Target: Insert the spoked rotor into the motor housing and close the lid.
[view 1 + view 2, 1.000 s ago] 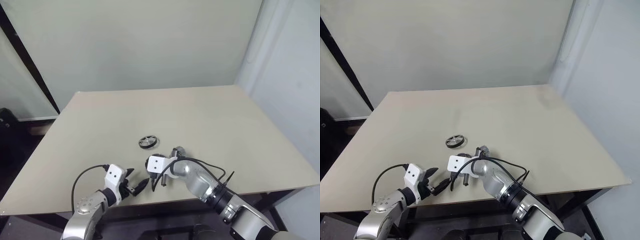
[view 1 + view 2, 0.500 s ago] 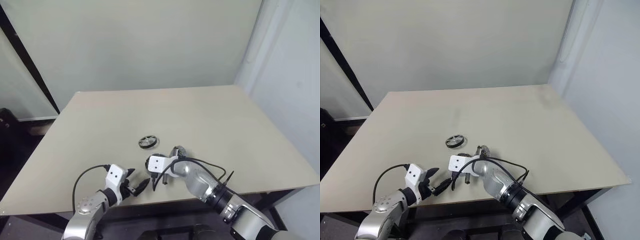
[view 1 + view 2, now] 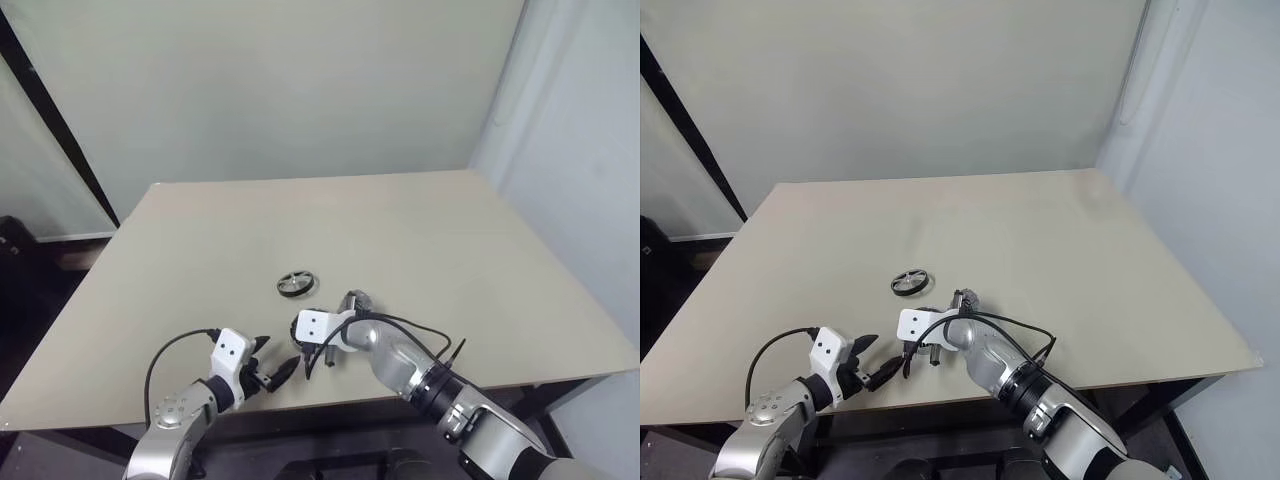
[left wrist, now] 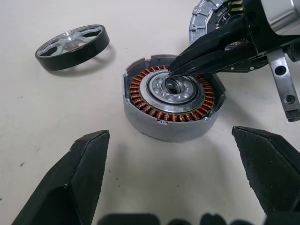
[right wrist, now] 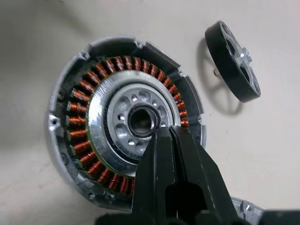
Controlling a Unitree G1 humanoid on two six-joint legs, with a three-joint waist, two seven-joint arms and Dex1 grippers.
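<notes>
Table [image 3: 420,230]: beige top, parts grouped near the front edge.
Motor housing [image 4: 174,103]: flat on the table, open side up, copper windings ringed around a silvery centre with a hole in the middle.
Spoked rotor [image 4: 73,46]: tilted on the table, clear of the housing (not touching it), on the side farther from the robot.
Lid [image 4: 208,18]: beside the housing on the robot's right, partly hidden behind the right gripper; can't tell if it's joined to the housing rim.
Right gripper [image 5: 165,133]: fingers pressed together, nothing between them. Tips sit at the rim of the housing's centre hole, angled down onto it.
Left gripper [image 4: 171,176]: fingers spread wide, empty. Low over the table just short of the housing, which sits between the two fingers in the left wrist view.
Cable [image 3: 425,338]: black, loops over the right arm.
</notes>
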